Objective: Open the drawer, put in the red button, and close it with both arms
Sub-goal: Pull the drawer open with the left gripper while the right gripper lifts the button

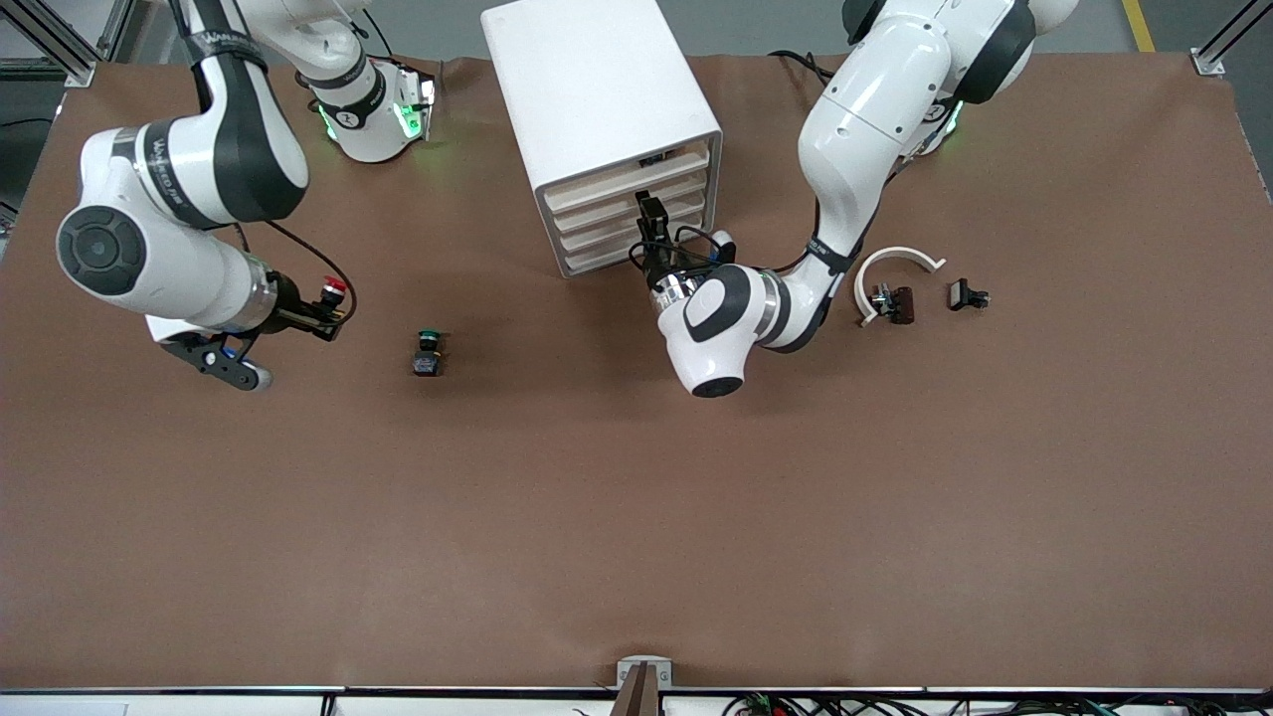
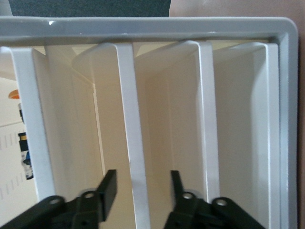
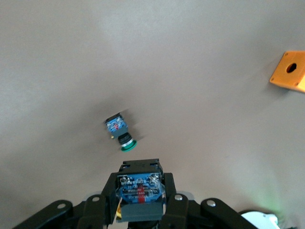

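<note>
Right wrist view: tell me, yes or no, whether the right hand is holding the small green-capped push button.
No: the right hand is shut on the red-capped push button, while the green-capped push button lies on the brown table.

Both arms are glossy white rounded shells broken by black joint bands. The right arm (image 1: 179,199) carries pale lettering along its black bands and a round dark grey cap on its elbow joint; a thin black cable loops from its wrist. Its base ring glows green. The left arm (image 1: 855,139) has a white wrist housing with a black oval end cap, and black cables curl around the wrist. Each black two-finger pincer, the left pincer (image 2: 140,191) and the right pincer (image 3: 140,198), shows silver screw heads on angular black linkage plates.
</note>
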